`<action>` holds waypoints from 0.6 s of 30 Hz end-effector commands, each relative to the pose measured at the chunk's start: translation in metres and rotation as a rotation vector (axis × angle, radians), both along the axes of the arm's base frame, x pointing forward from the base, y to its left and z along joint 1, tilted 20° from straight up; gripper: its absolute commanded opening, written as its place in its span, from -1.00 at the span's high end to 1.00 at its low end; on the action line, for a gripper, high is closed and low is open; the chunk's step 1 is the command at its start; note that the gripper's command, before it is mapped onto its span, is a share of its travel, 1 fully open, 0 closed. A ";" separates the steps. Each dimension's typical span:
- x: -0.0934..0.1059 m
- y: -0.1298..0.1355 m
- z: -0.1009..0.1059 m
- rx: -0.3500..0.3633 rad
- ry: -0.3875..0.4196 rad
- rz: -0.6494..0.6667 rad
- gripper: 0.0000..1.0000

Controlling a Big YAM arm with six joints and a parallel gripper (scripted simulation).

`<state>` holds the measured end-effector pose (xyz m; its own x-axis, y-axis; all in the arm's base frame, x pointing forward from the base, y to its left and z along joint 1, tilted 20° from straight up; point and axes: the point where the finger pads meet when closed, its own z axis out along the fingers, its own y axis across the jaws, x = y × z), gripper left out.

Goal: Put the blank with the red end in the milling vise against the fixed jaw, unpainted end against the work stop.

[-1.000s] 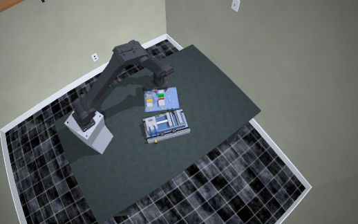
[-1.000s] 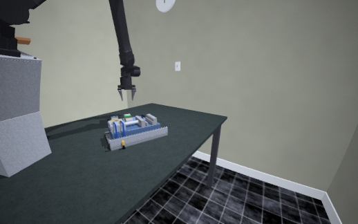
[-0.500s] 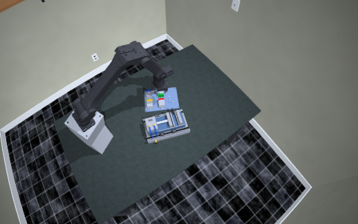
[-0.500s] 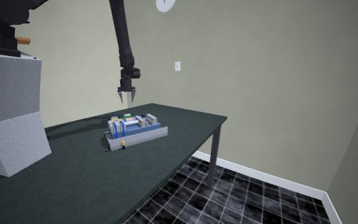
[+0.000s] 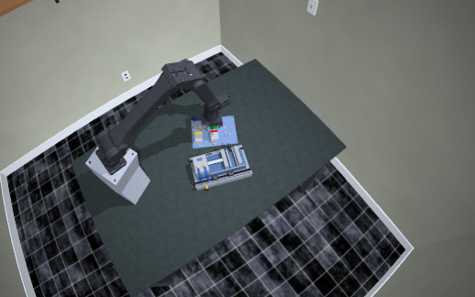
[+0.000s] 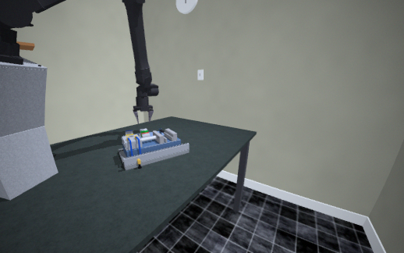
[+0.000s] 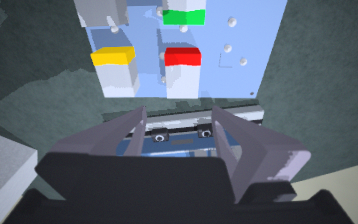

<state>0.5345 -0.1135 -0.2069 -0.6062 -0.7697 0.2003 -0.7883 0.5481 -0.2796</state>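
The white, block-shaped red-ended blank [image 5: 214, 136] [image 7: 183, 73] is seen lying on the blue plate [image 5: 230, 132] [image 7: 250, 30], nearer the worktop's [image 5: 275, 124] [image 6: 97, 203] far corner beyond the vise [image 5: 221, 166] [image 6: 154, 146] than its corner at the lower middle of the top view, with yellow-ended [image 5: 198, 137] [image 7: 117, 72] and green-ended [image 5: 214, 127] [image 7: 184, 12] blanks also held there, while the pincer [image 6: 143, 122] [image 7: 179, 111] is left parted and unloaded above.

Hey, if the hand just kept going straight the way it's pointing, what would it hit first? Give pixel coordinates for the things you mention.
Probably the blank with the red end [image 5: 214, 137] [image 6: 146, 133] [image 7: 183, 80] or the blue plate [image 5: 232, 130] [image 7: 265, 25] right around it; the hand [image 5: 213, 125] [image 6: 144, 122] [image 7: 179, 111] points down that way, though depth makes the exact spot uncertain.
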 end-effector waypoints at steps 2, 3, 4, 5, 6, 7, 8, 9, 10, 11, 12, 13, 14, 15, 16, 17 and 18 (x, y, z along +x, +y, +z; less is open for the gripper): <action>0.016 -0.011 -0.010 -0.002 -0.028 0.003 -0.28; 0.016 -0.012 -0.014 -0.002 -0.028 0.003 -0.28; 0.016 -0.013 -0.017 -0.002 -0.028 0.003 -0.28; 0.017 -0.014 -0.021 -0.002 -0.027 0.003 -0.28; 0.017 -0.016 -0.024 -0.002 -0.027 0.003 -0.28; 0.017 -0.017 -0.028 -0.002 -0.027 0.003 -0.28; 0.018 -0.016 -0.031 -0.002 -0.027 0.006 -0.28; 0.019 -0.014 -0.034 -0.002 -0.027 0.011 -0.28; 0.019 -0.013 -0.037 -0.002 -0.026 0.015 -0.28; 0.020 -0.014 -0.040 -0.002 -0.026 0.015 -0.28; 0.019 -0.017 -0.042 -0.002 -0.026 0.011 -0.28; 0.019 -0.022 -0.045 -0.002 -0.026 0.005 -0.28; 0.019 -0.022 -0.045 -0.002 -0.026 0.005 -0.28; 0.019 -0.022 -0.045 -0.002 -0.026 0.005 -0.28; 0.019 -0.022 -0.047 -0.003 -0.026 0.006 -0.28; 0.019 -0.023 -0.049 -0.003 -0.026 0.005 -0.28; 0.019 -0.023 -0.051 -0.002 -0.025 0.006 -0.28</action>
